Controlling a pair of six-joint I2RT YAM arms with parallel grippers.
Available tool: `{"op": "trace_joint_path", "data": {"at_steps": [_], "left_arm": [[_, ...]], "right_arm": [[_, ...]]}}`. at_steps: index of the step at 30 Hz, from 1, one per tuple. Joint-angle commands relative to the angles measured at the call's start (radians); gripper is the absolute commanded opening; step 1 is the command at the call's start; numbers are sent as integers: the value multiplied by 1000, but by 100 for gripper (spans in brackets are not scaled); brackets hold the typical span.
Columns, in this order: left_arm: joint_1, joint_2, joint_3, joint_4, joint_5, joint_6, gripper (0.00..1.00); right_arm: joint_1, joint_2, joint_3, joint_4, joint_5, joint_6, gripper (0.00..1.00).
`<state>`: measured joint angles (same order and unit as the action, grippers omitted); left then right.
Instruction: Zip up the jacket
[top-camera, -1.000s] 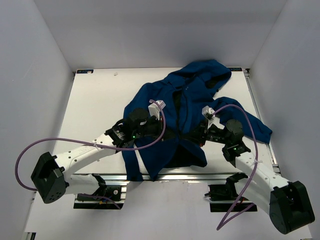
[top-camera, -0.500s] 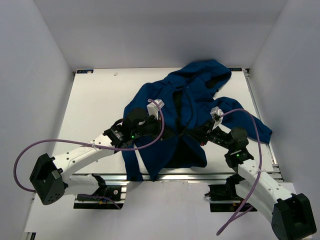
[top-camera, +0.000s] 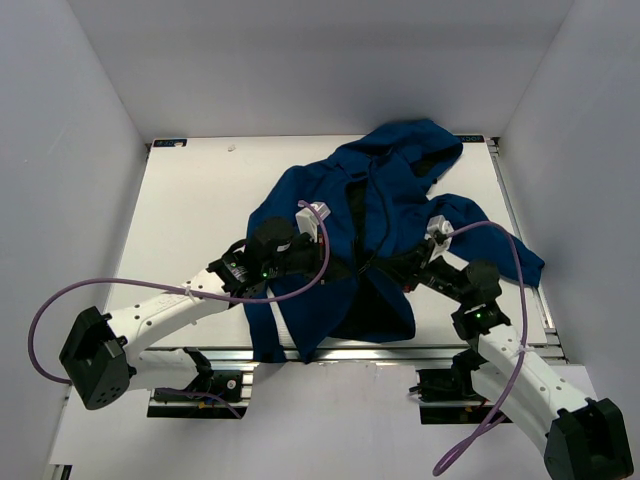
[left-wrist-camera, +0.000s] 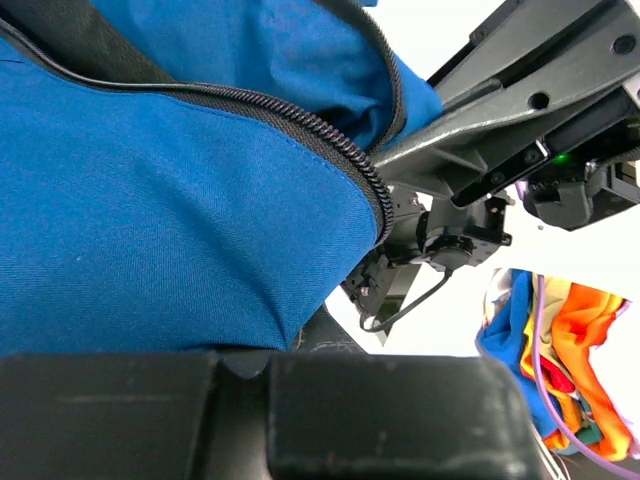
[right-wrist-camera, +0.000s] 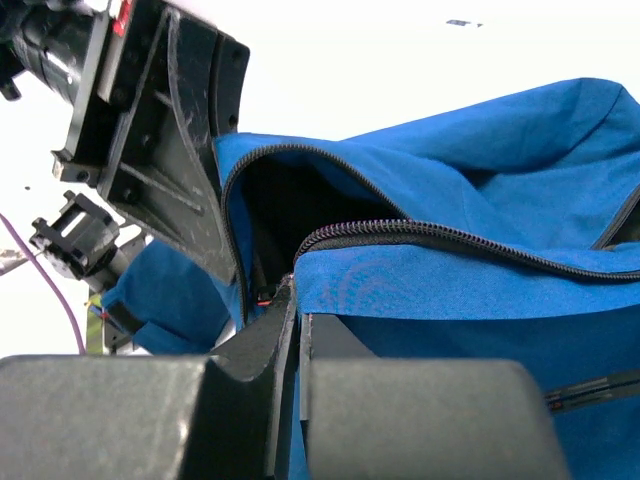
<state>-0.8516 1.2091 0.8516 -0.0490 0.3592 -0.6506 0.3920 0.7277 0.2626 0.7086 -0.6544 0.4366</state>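
Observation:
The dark blue hooded jacket lies crumpled on the white table, its front open over the dark lining. My left gripper is shut on the jacket's lower front edge, and blue fabric with a black zipper row bulges out above its fingers. Facing it from the right, my right gripper is shut on the opposite front panel. That panel's zipper row ends just above the closed fingertips. The two grippers stand a short way apart at the hem.
The table is walled on three sides. Purple cables loop beside both arms. A heap of orange and blue cloth shows past the table in the left wrist view. The jacket's sleeve drapes toward the right edge.
The right arm's forearm and wrist have swung rightward and lower while its gripper stays at the hem. The left arm has hardly moved.

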Motion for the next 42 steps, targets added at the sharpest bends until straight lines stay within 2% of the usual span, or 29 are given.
{"op": "trace_joint_path", "data": {"at_steps": [1, 7, 11, 21, 42], "left_arm": [[14, -23, 23, -8, -28, 14, 0], [19, -49, 30, -14, -71, 19, 0], [25, -22, 47, -25, -62, 17, 0], [25, 26, 55, 26, -9, -4, 0], [25, 33, 33, 74, 24, -26, 0]], "right_arm": [[-5, -23, 27, -52, -28, -44, 0], [-4, -57, 55, -196, -77, -134, 0], [-4, -36, 70, -248, -181, -173, 0], [-5, 6, 53, -103, -208, -108, 0], [-5, 55, 50, -54, -205, -99, 0]]}}
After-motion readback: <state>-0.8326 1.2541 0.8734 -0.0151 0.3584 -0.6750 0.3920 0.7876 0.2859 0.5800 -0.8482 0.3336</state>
